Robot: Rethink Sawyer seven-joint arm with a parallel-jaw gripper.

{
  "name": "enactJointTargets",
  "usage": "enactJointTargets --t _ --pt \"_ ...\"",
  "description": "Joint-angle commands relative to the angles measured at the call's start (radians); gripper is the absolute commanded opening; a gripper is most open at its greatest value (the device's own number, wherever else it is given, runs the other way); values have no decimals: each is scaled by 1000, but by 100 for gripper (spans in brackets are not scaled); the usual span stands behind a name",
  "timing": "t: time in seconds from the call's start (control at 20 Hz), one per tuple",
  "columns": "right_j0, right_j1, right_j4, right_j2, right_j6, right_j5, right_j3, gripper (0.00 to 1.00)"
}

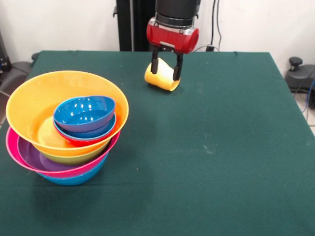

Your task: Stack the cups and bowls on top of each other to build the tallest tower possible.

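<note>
A yellow-orange cup (163, 78) lies on its side between the fingers of my gripper (166, 69), which is shut on it near the table's far edge, at centre. I cannot tell whether the cup touches the cloth. At the near left stands the tower: a blue bowl (74, 180) at the bottom, then a pink bowl (14, 146), a purple bowl (30, 155) and a green bowl (74, 158). A large orange bowl (29, 98) sits tilted on these. It holds a small red bowl (83, 141) with a dark blue bowl (83, 112) nested on top.
The green table (221, 147) stretches from the tower to the right edge. Black equipment (299, 73) sits on the floor beyond the right edge, and cables hang at the wall behind.
</note>
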Motion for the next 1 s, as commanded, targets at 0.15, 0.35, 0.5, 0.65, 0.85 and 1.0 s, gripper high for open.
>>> enactJointTargets --t 0.15,0.35,0.5,0.65,0.85,1.0 --pt "-1 -38 23 66 57 127 25 100" --pt "7 -67 28 55 49 176 8 100" --pt "26 -74 19 34 50 197 -17 100" --pt "38 -81 21 24 65 204 -18 100" --pt "33 -92 22 25 62 223 -19 100" --pt "27 -93 14 29 53 227 -20 100"
